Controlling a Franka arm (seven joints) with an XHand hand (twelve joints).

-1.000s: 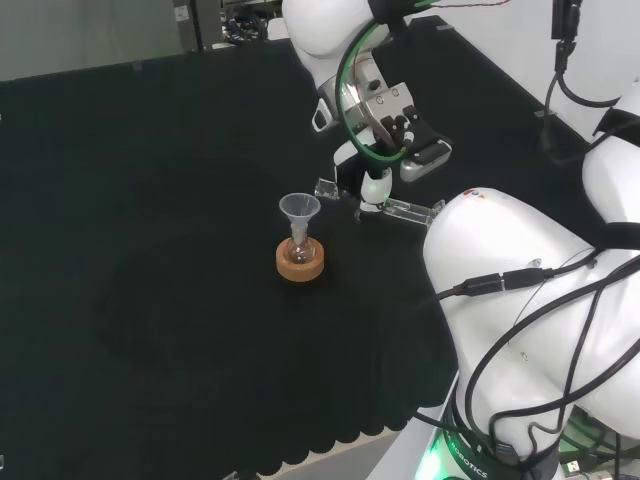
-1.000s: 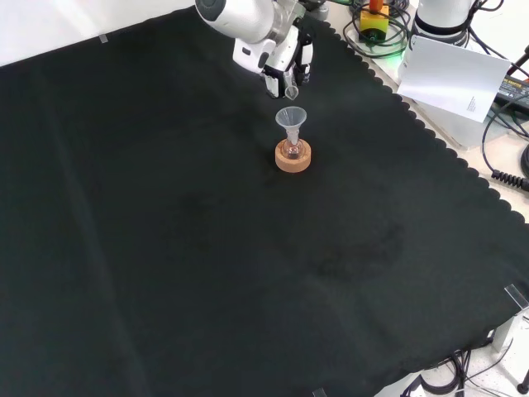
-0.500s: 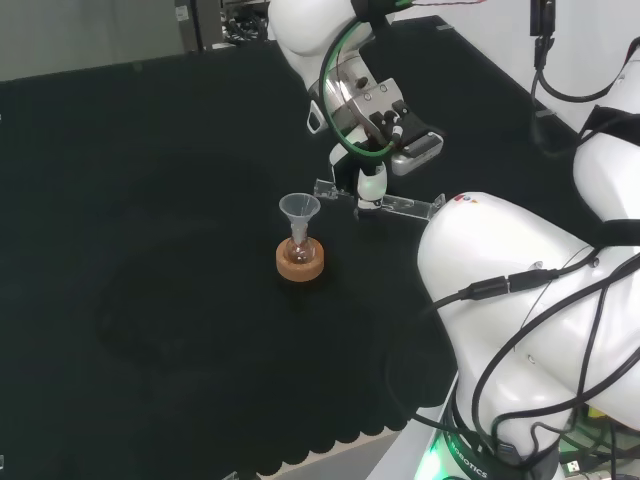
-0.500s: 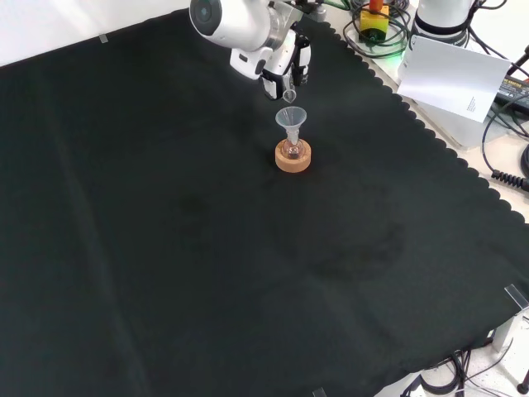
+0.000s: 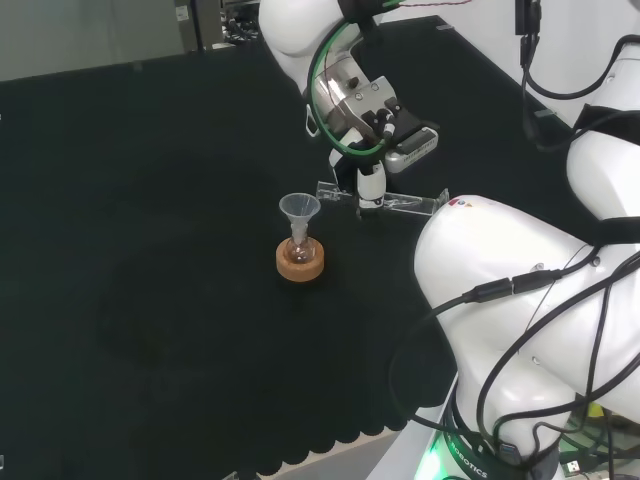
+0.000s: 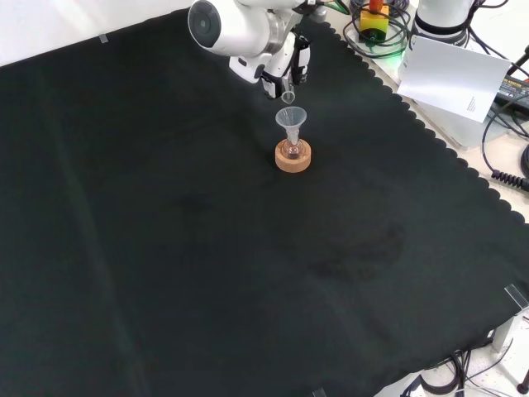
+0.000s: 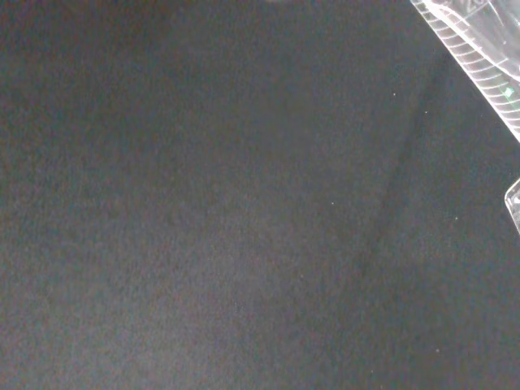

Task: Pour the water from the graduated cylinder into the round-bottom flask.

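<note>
The hand [image 5: 372,112] is shut on a clear graduated cylinder [image 5: 412,203], which lies almost level in the head view. Its mouth end points left toward a clear funnel [image 5: 299,208] and stops just short of the funnel's rim. The funnel sits in the neck of a small round-bottom flask [image 5: 298,247] on a cork ring [image 5: 300,267]. In the front view the hand [image 6: 285,62] holds the cylinder's mouth [image 6: 287,97] just above the funnel [image 6: 290,118], with the flask [image 6: 291,149] on its cork ring [image 6: 293,159] below. The wrist view shows part of the cylinder [image 7: 479,57] over black cloth.
The arm's own white links [image 5: 520,300] bulk at the right of the head view. Cables and a white sheet [image 6: 455,74] lie beyond the cloth's scalloped edge in the front view. Black cloth [image 6: 207,248] spreads around the flask.
The hand and cylinder have hardly shifted in the head view. The cylinder has tipped closer to level, its mouth nearer the funnel.
</note>
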